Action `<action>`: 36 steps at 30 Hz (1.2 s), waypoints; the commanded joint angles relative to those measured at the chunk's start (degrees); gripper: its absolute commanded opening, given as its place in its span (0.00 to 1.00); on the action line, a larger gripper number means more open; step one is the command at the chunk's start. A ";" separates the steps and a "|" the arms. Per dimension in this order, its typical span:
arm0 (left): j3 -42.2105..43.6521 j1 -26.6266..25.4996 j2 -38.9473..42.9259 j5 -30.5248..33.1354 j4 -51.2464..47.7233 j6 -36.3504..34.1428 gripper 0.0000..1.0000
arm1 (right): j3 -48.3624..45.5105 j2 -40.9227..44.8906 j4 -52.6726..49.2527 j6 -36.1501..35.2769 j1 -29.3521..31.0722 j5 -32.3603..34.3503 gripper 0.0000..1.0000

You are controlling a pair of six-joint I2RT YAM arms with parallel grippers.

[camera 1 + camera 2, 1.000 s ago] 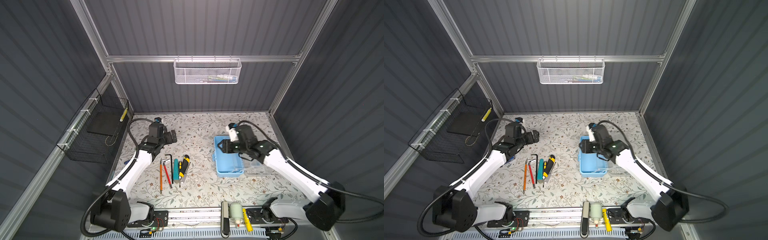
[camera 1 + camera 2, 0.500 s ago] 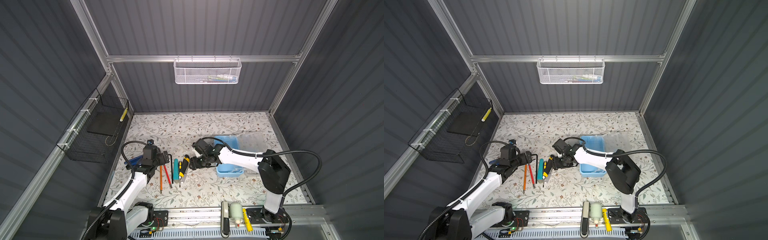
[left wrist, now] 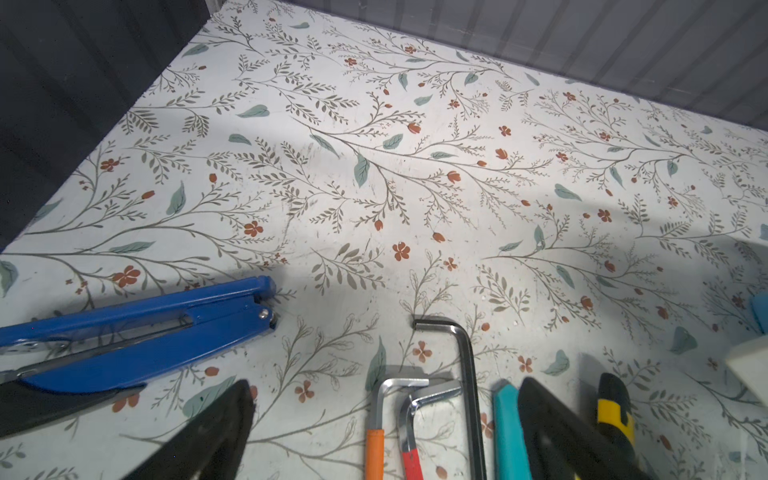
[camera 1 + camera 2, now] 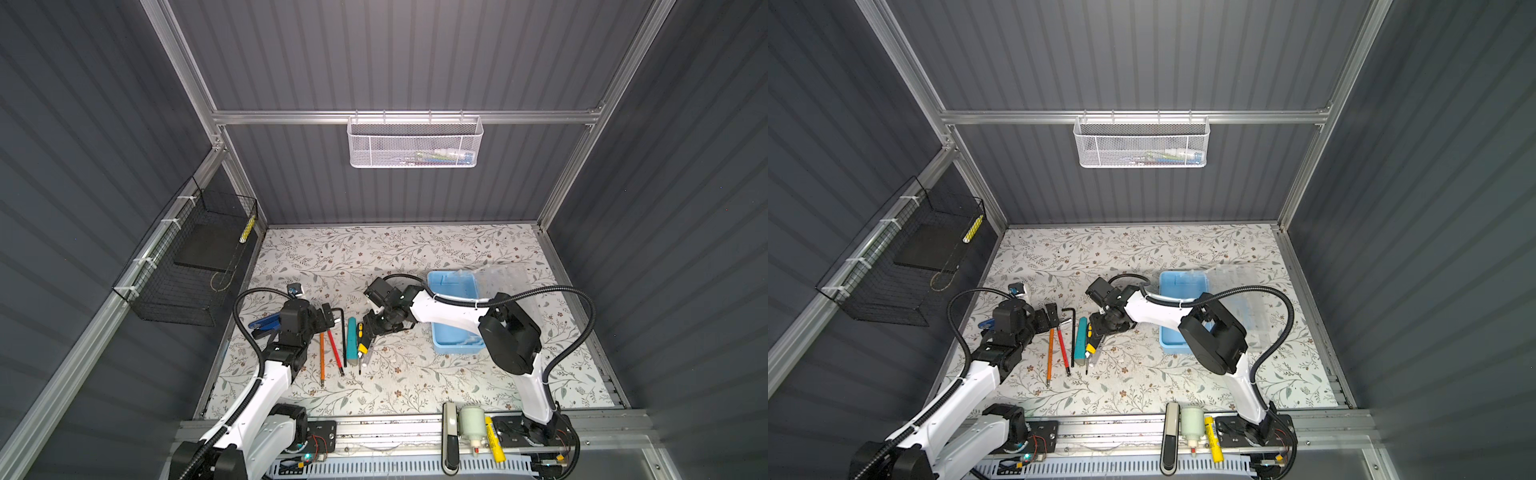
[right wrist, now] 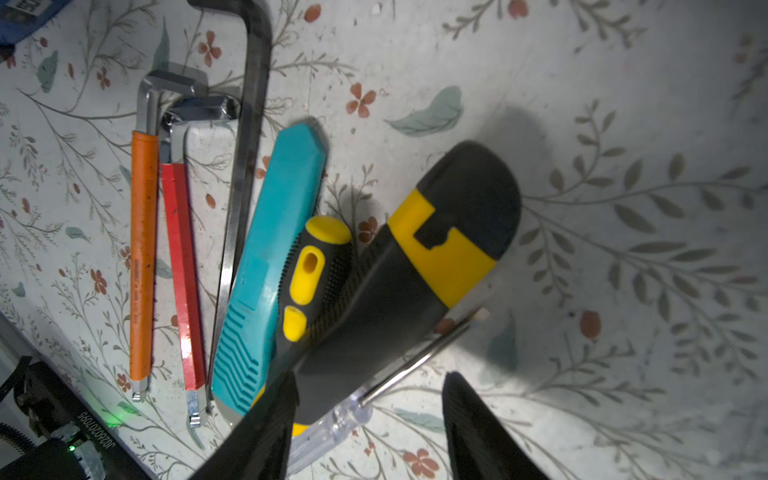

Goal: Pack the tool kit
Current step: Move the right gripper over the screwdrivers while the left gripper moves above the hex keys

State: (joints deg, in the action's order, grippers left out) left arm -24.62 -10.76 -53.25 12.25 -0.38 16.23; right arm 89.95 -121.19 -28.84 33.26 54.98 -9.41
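Note:
The tool kit [image 4: 455, 316] [image 4: 1177, 307] lies open right of centre, its light-blue tray showing and its see-through lid [image 4: 509, 282] swung out to the right. My right gripper [image 4: 369, 331] [image 5: 368, 436] reaches left across the table and is open. It hangs over a big black-and-yellow knife [image 5: 415, 270] and a clear-handled screwdriver [image 5: 415, 357]; one finger [image 5: 257, 436] is against the knife, the other stands apart. My left gripper [image 4: 326, 322] [image 3: 384, 440] is wide open just above the bent ends of the orange hex key [image 3: 374, 449] and the red hex key [image 3: 411, 457].
A black hex key [image 4: 343, 336], a teal knife [image 4: 352, 343] and a small black-and-yellow screwdriver [image 5: 311, 270] lie in the same row. A blue stapler lies far left. A white mesh basket [image 4: 415, 143] hangs on the back wall and a black wire basket [image 4: 187, 270] on the left wall.
My right arm has swung from above the tool kit leftwards, down to the row of tools. The left arm has drawn back towards the front, to the hex keys' ends.

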 commanded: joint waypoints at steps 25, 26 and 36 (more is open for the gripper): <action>-0.16 0.22 -0.96 -0.29 0.91 -1.46 1.00 | 14.26 -6.08 -16.24 -7.95 -1.98 10.24 0.59; -0.25 0.22 -1.04 -0.30 0.99 -1.46 0.99 | 13.84 -5.24 -15.50 -7.76 -2.07 10.03 0.59; -0.51 0.22 -1.54 -0.30 0.84 -1.46 1.00 | 17.45 -5.61 -15.41 -7.92 -0.14 11.07 0.59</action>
State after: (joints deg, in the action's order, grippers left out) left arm -24.62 -10.76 -54.28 12.21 -0.12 16.01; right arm 105.12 -126.91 -43.79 26.33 53.56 0.05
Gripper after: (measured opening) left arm 0.994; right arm 0.590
